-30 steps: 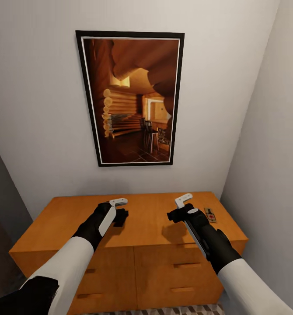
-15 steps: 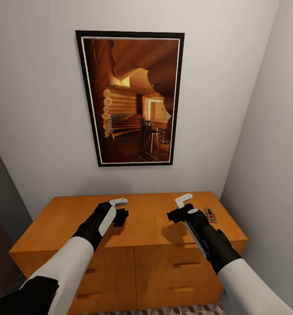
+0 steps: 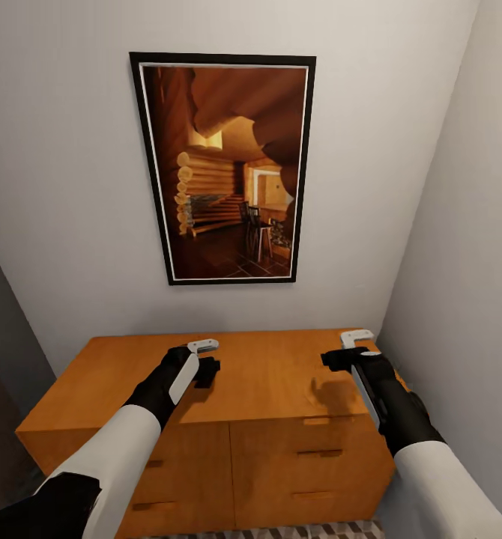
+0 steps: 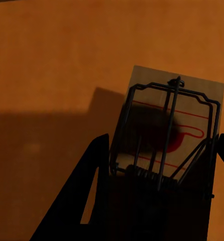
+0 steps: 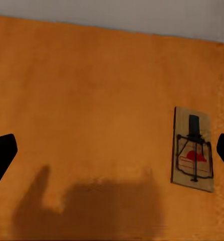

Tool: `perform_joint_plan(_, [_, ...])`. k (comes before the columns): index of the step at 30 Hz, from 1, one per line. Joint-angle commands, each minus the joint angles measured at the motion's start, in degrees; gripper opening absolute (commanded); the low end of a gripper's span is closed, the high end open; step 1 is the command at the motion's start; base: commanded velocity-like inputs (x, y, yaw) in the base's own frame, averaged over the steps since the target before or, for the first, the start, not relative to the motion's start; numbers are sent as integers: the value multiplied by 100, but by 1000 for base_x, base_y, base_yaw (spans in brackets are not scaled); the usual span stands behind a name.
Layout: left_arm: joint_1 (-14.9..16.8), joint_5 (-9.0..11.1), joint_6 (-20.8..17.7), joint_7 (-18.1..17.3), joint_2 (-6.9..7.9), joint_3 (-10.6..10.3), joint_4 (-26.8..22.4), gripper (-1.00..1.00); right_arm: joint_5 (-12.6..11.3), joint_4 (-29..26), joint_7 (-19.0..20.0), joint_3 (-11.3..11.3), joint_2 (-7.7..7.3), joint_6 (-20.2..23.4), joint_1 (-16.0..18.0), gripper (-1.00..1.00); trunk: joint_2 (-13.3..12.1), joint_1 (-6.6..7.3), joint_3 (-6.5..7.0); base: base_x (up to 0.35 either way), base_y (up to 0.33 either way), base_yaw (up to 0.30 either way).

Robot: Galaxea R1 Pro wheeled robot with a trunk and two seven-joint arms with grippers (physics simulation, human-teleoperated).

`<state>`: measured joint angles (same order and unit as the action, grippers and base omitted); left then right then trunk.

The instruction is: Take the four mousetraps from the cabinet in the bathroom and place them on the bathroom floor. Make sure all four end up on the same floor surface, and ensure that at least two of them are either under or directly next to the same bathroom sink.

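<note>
The orange-brown cabinet (image 3: 266,378) stands against the wall below me. My left gripper (image 3: 209,368) hovers over the middle of its flat top. In the left wrist view that gripper (image 4: 163,141) is shut on a mousetrap (image 4: 185,108), a tan board with a black spring bar and a red mark, held just above the wood. My right gripper (image 3: 336,359) hangs over the cabinet's right end. Its fingers (image 5: 1,155) are spread wide, open and empty. A second mousetrap (image 5: 193,149) lies flat on the cabinet top (image 5: 92,100) close to one fingertip.
A large framed picture (image 3: 225,168) of a log interior hangs above the cabinet. A grey wall (image 3: 468,262) closes in on the right, close to my right arm. A strip of cube-patterned floor (image 3: 281,532) shows below the drawer fronts (image 3: 311,464).
My right arm has swung to the right, over the cabinet's right end, and now covers the mousetrap that showed there in the head view. The left arm has not moved.
</note>
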<state>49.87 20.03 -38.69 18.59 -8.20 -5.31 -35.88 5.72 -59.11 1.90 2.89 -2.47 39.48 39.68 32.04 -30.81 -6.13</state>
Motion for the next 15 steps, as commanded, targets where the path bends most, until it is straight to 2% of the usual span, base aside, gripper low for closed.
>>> perform_joint_plan(1, [5, 54, -16, 48, 3, -22, -6, -100, 62, -8, 20, -34, -18, 33, 4, 100, 10, -3, -11, 0, 0, 0])
perform_joint_plan(2, [5, 54, -16, 48, 3, -22, -6, -100, 134, -15, 18, -111, -58, 35, 4, 100, 10, -3, -11, 0, 0, 0])
perform_joint_plan(7, [5, 52, -16, 51, 3, -22, -6, -100, 222, -20, 16, -177, -165, 53, 4, 100, 10, -3, -11, 0, 0, 0])
perform_joint_plan(15, [5, 52, -16, 56, 3, -22, -6, -100, 245, -22, 16, -196, -218, 103, 4, 100, 10, -3, -11, 0, 0, 0])
